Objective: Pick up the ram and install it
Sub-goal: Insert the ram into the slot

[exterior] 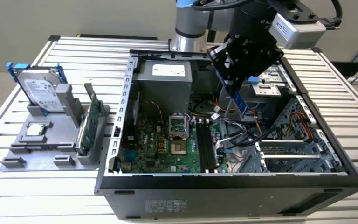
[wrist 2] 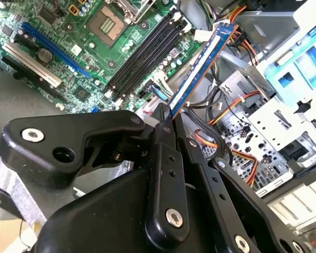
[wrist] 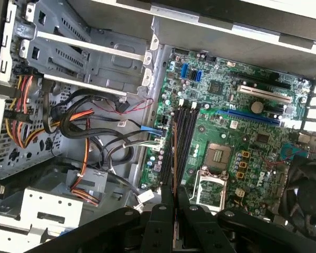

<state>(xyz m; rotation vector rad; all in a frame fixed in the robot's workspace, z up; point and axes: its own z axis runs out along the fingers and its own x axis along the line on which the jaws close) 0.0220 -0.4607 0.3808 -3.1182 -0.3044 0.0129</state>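
My gripper (exterior: 232,84) hangs over the open computer case (exterior: 229,179), shut on the ram (exterior: 240,102). The ram is a long thin stick held near its middle, lying roughly level with an end out on each side of the fingers. In the second wrist view the ram (wrist 2: 200,66) looks blue-green and runs out from the gripper (wrist 2: 166,113), tilted over the cables beside the black memory slots (wrist 2: 142,58). In the first wrist view the ram (wrist: 174,158) shows edge-on, just beside the memory slots (wrist: 187,137) and above them, with the gripper (wrist: 175,200) below it.
A grey holder (exterior: 42,154) at the exterior view's left carries a hard drive with blue rails (exterior: 42,91), a green expansion card (exterior: 91,126) and a small chip (exterior: 36,129). Inside the case are the power supply (exterior: 163,79), bundled cables (exterior: 241,135) and metal drive bays (exterior: 297,154).
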